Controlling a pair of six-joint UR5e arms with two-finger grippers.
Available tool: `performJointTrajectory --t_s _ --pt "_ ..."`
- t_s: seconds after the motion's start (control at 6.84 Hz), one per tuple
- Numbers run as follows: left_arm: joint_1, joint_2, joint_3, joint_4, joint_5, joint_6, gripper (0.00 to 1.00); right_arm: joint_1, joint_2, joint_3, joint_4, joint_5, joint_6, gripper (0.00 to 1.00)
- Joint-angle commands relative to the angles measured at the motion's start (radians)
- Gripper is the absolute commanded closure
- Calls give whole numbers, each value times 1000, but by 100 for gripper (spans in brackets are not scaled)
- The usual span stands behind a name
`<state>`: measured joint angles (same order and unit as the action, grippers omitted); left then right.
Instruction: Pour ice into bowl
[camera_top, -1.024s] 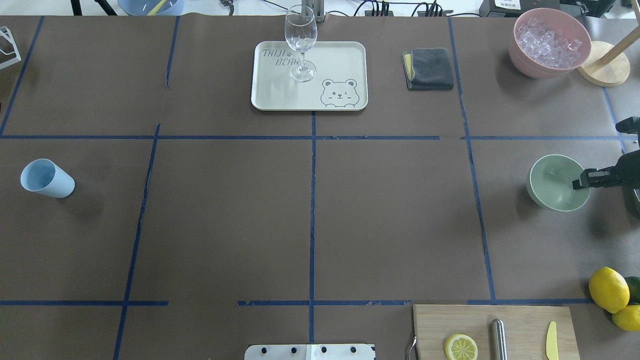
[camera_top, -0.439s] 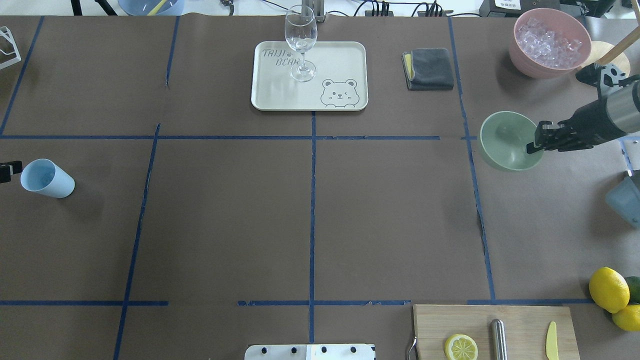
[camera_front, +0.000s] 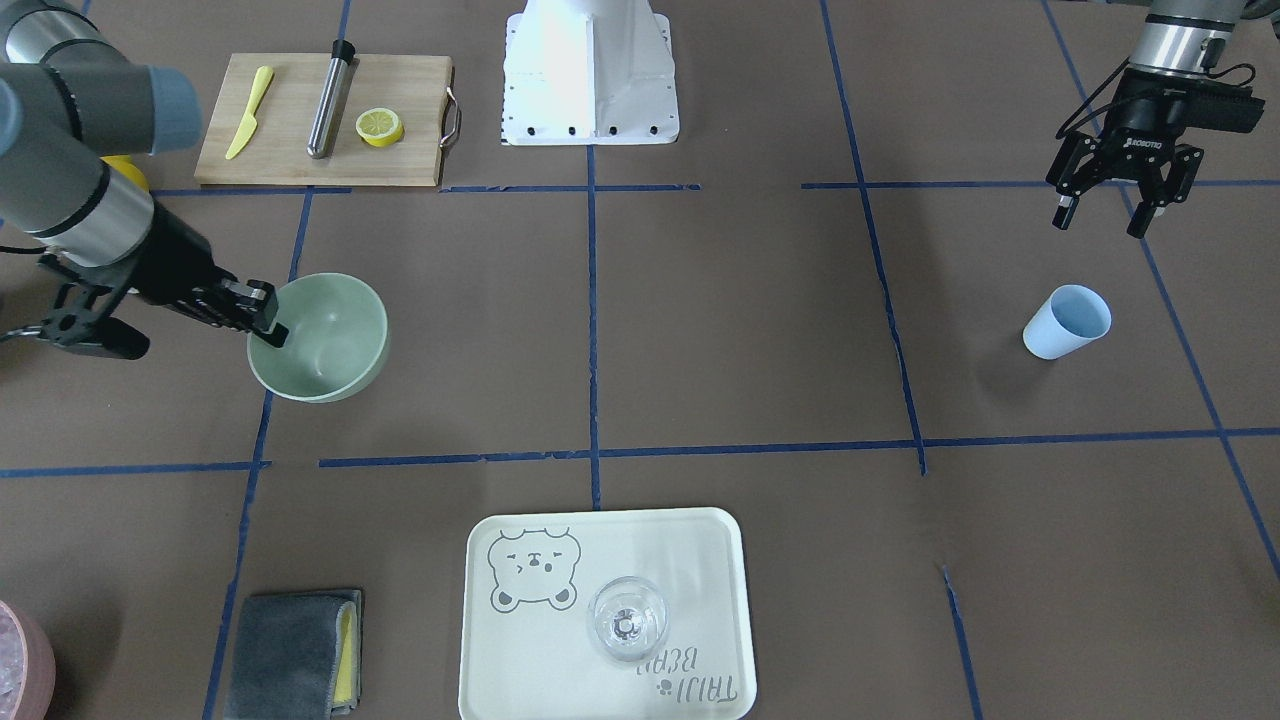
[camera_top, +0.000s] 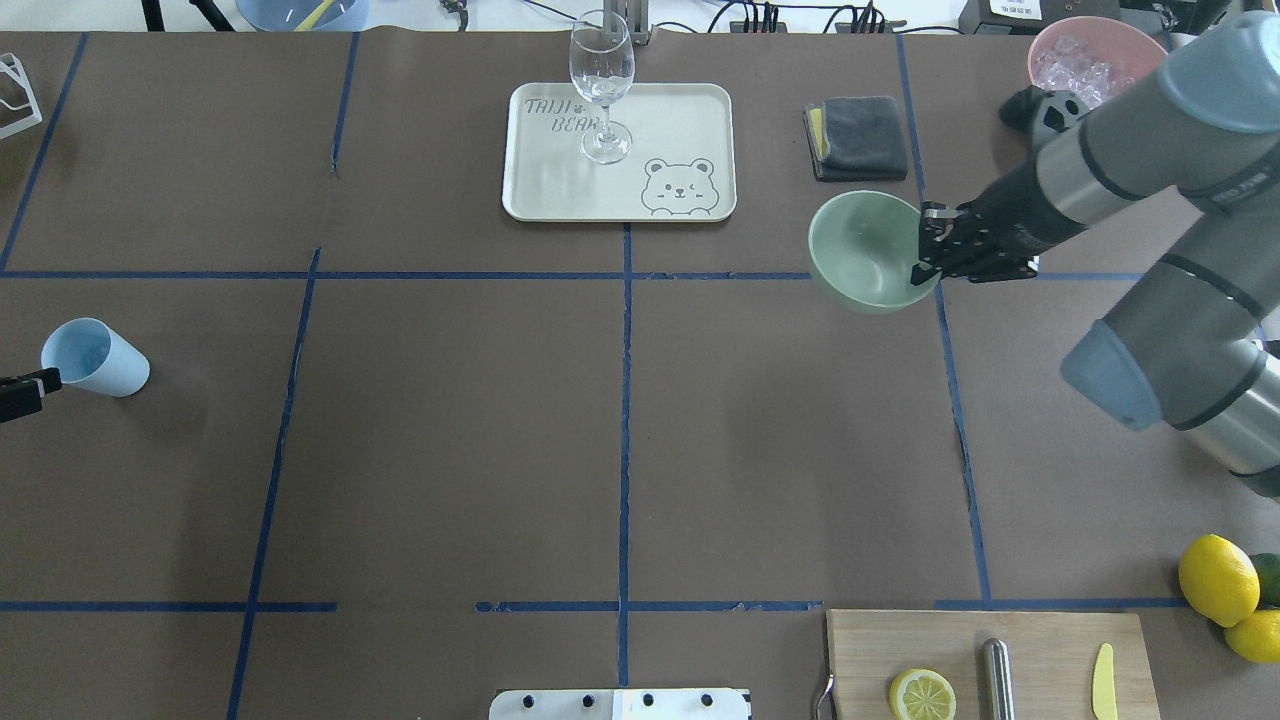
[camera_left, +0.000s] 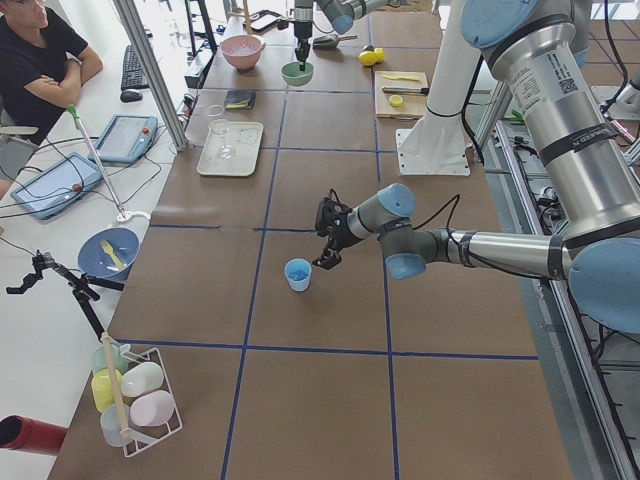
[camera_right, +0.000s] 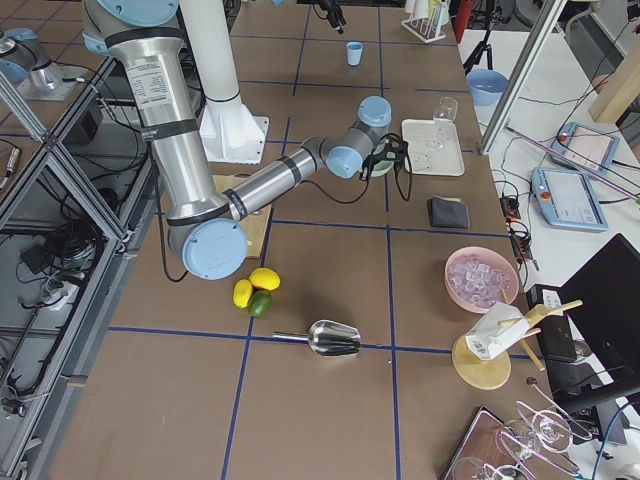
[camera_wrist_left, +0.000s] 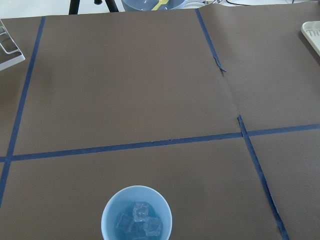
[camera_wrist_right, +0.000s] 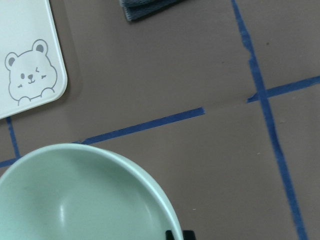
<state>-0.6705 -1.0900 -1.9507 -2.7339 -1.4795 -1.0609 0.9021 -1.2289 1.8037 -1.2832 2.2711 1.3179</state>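
Over on the robot's right side of the brown-papered table (camera_top: 450, 450), the right gripper (camera_top: 925, 265) is pinched on the rim of the round, pale mint-green bowl (camera_top: 865, 250), with one finger inside the wall and one outside. The bowl hangs tilted from that grip, its opening turned partly away from the arm, and nothing lies inside it. It sits over the blue tape line, just in front of the folded grey cloth (camera_top: 857, 137) and just beside the near corner of the cream tray with the bear drawing (camera_top: 618, 195), where a clear wine glass (camera_top: 601, 85) stands. Well apart, at the other end of the table, the left gripper (camera_front: 1100, 220) hangs above the paper with its fingers spread, close to the light blue plastic cup (camera_front: 1068, 322) but not touching it. The cup stands upright, and from the left wrist camera the clear ice cubes (camera_wrist_left: 141, 220) show as a small heap at its bottom.
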Motion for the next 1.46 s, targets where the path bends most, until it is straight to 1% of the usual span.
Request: performJointTrajectory --t_s 0.0,0.29,0.44,0.58,0.73,0.88,1.02,1.32 --pt "165 9 119 -116 207 -127 0 -98 162 2 -146 -86 89 100" --pt "376 12 220 -124 429 -323 0 -152 221 -6 -168 -120 124 100" --pt "403 1 225 -119 476 -341 0 -176 239 -12 -169 -149 127 100" --pt "405 -23 230 -116 536 -341 0 -204 253 -17 -183 -177 127 100" --pt "405 -68 261 -112 603 -340 3 -225 276 -20 -203 -205 130 100" --pt "405 -109 321 -112 693 -340 4 -250 295 -20 -212 -222 171 100" --pt "405 -128 344 -110 752 -337 6 -268 299 -20 -212 -243 181 100" --pt "405 -203 412 -110 841 -332 7 -282 304 -24 -212 -260 182 100"
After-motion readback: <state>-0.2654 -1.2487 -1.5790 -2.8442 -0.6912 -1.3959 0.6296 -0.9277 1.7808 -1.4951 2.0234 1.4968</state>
